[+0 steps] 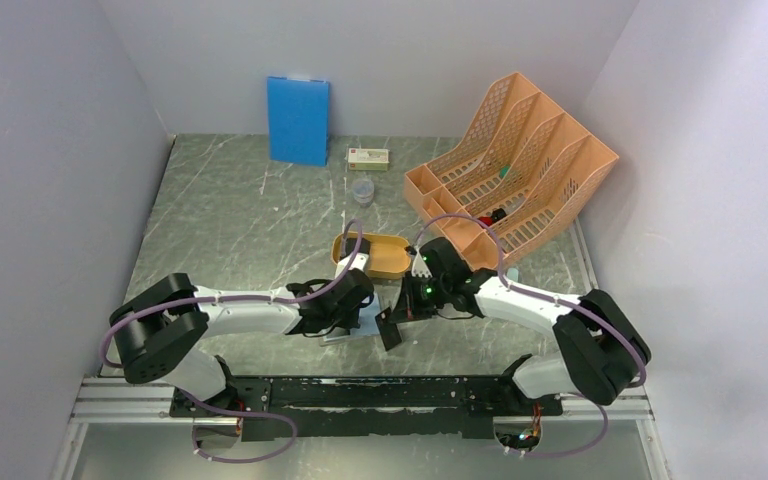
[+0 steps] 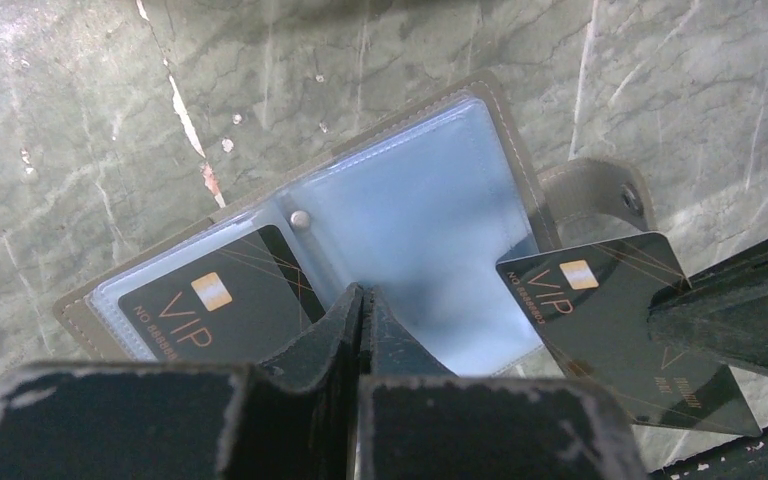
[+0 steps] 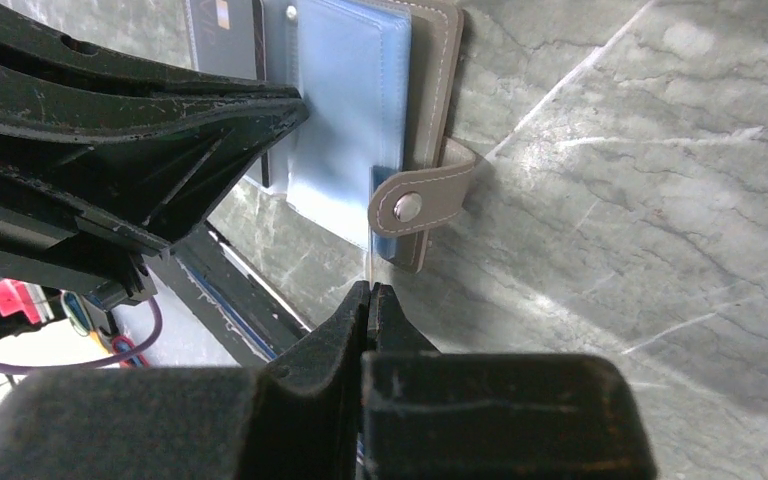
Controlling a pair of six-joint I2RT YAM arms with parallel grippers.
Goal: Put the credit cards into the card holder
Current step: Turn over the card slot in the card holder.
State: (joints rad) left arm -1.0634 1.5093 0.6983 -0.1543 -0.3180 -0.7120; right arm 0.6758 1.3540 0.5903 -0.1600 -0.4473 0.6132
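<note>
The grey card holder point(image 2: 430, 190) lies open on the table, pale blue pockets up, its snap strap point(image 3: 420, 205) at one side. One black VIP credit card point(image 2: 215, 305) sits in its left pocket. My left gripper point(image 2: 363, 295) is shut, its tips resting on the holder's middle pocket. My right gripper point(image 3: 370, 288) is shut on a second black credit card point(image 2: 610, 320), seen edge-on in the right wrist view point(image 3: 368, 265). It holds the card tilted at the holder's right edge, near the strap. In the top view both grippers point(image 1: 357, 308) point(image 1: 397, 312) meet over the holder point(image 1: 350, 333).
A mustard-yellow oval tray point(image 1: 372, 255) sits just behind the grippers. An orange file rack point(image 1: 510, 170) stands at the back right. A blue board point(image 1: 298, 120), a small box point(image 1: 368, 157) and a clear cup point(image 1: 362, 190) are at the back. A black rail point(image 1: 360, 395) runs along the near edge.
</note>
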